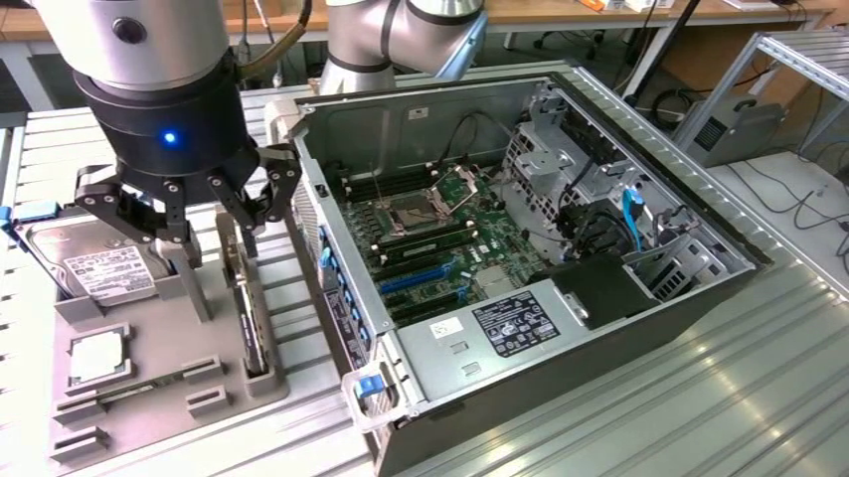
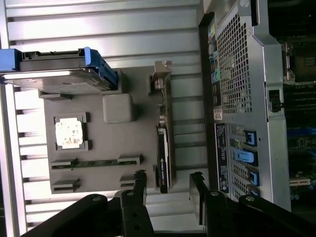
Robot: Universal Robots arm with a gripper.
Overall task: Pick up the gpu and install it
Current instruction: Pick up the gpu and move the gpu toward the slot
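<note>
Lying open on ribbed metal surface [image 1: 717, 397]: black computer case [image 1: 558, 397]; sitting in grey plastic holder [image 1: 146, 368] alongside: silver white-labelled hard drive [image 1: 106, 263].

The gpu [image 1: 253, 328] [image 2: 163, 163], a thin black card (silver bracket at one end), stands on its long edge in the grey holder [image 1: 159, 343], beside the case [image 1: 385, 129].

Clear gaps flank upright gpu [image 2: 163, 153], hard drive [image 2: 64, 74] well aside, computer case [image 2: 237, 89] nearby
</note>
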